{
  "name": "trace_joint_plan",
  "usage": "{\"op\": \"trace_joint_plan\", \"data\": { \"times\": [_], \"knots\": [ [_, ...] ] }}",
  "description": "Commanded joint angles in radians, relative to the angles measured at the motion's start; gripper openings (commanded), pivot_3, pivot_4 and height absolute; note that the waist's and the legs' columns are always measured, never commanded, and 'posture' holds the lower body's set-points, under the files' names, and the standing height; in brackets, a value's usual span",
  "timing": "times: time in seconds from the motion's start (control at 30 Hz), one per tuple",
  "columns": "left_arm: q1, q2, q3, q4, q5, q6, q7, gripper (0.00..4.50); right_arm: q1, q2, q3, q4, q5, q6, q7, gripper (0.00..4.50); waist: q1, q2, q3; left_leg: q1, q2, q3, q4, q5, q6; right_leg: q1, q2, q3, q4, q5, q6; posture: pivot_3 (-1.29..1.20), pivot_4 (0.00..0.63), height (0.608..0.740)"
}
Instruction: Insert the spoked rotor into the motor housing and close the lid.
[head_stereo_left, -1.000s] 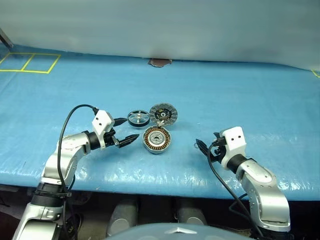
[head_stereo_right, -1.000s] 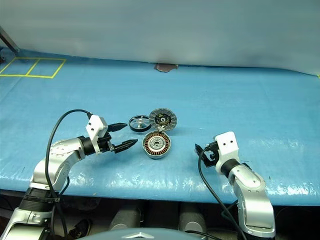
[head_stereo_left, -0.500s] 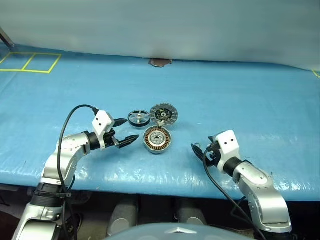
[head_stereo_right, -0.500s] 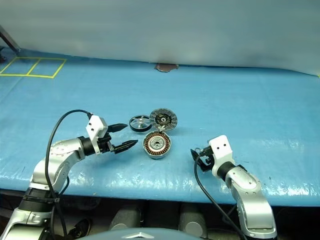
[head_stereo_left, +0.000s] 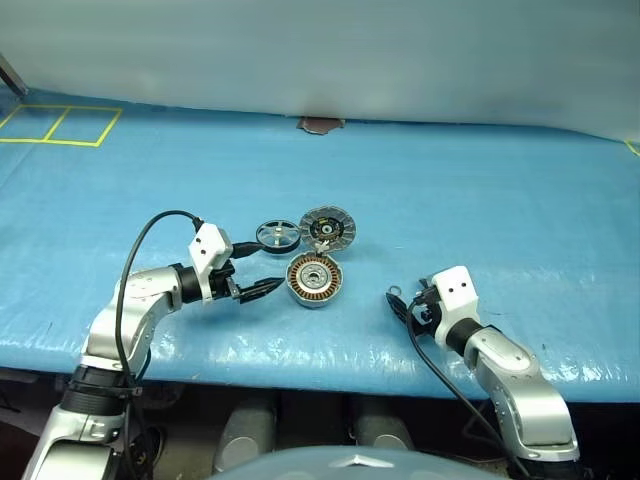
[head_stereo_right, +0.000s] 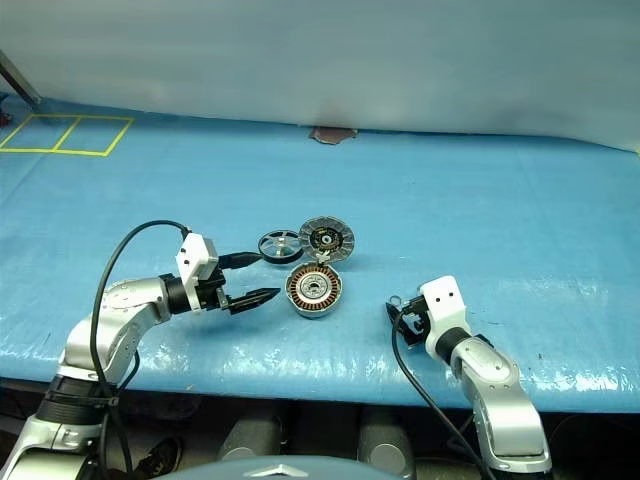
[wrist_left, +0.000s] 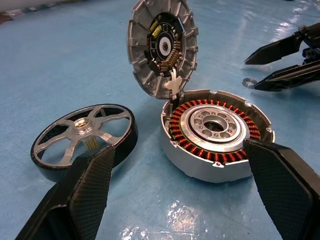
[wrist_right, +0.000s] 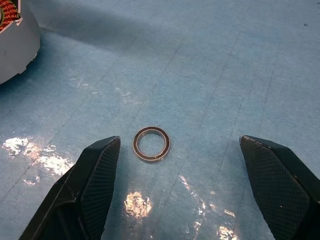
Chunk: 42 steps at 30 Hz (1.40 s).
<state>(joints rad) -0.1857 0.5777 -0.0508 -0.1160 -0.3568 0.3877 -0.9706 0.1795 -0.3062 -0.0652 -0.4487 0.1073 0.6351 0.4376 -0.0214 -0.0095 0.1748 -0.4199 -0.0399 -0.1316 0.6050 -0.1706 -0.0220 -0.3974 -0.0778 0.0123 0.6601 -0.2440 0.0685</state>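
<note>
As lid (wrist_left: 161, 47) stands upright, housing (wrist_left: 215, 132) flat

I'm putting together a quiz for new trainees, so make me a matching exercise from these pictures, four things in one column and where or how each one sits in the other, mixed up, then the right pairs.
Things
1. spoked rotor
2. lid
3. motor housing
4. small ring

States
A. lying flat on the blue cover between the open fingers of the right gripper
B. standing up open, ribbed inner face showing, joined to the housing's rim
C. windings exposed, no rotor in it yet
D. lying flat on the cover beside the housing

Pairs: 1-D, 2-B, 3-C, 4-A
</note>
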Motion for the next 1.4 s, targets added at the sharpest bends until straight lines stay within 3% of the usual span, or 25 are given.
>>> {"op": "trace_joint_plan", "data": {
  "times": [0.03, 0.17, 0.43, 1.0, 1.4],
  "knots": [
    [0.003, 0.033, -0.016, -0.055, -0.013, 0.003, -0.046, 4.5, -0.008, -0.003, 0.019, -0.021, 0.018, -0.021, -0.001, 4.01, -0.001, 0.0, 0.0, 0.0, 0.0, 0.0, 0.0, 0.0, 0.0, 0.0, 0.0, 0.0, 0.0, 0.0, 0.0, 0.0, 0.15, 0.74],
    [0.008, 0.053, -0.026, -0.051, -0.004, 0.0, -0.063, 4.5, -0.018, -0.004, 0.028, -0.016, 0.019, -0.024, -0.006, 3.49, -0.001, 0.0, 0.0, 0.0, 0.0, 0.0, 0.0, 0.0, 0.0, 0.0, 0.0, 0.0, 0.0, 0.0, 0.0, 0.0, 0.15, 0.74],
    [0.017, 0.059, -0.034, -0.054, -0.003, 0.0, -0.06, 4.5, -0.02, -0.012, 0.036, -0.006, 0.006, -0.021, -0.029, 0.81, 0.0, 0.0, 0.0, 0.0, 0.0, 0.0, 0.0, 0.0, 0.0, 0.0, 0.0, 0.0, 0.0, 0.0, 0.0, 0.0, 0.15, 0.74],
    [0.036, 0.088, -0.055, -0.061, 0.012, -0.004, -0.072, 4.5, -0.016, -0.041, 0.027, -0.043, 0.03, 0.019, -0.046, 0.68, 0.0, 0.0, 0.0, 0.0, 0.0, 0.0, 0.0, 0.0, 0.0, 0.0, 0.0, 0.0, 0.0, 0.0, 0.0, 0.0, 0.15, 0.74],
    [0.03, 0.091, -0.052, -0.053, 0.013, -0.014, -0.074, 4.5, -0.206, -0.085, 0.171, -0.246, 0.106, 0.193, -0.006, 0.68, -0.001, 0.0, 0.0, -0.001, 0.0, -0.001, 0.0, 0.0, 0.0, -0.001, 0.0, 0.0, 0.0, 0.0, 0.0, 0.0, 0.15, 0.74]
  ]
}}
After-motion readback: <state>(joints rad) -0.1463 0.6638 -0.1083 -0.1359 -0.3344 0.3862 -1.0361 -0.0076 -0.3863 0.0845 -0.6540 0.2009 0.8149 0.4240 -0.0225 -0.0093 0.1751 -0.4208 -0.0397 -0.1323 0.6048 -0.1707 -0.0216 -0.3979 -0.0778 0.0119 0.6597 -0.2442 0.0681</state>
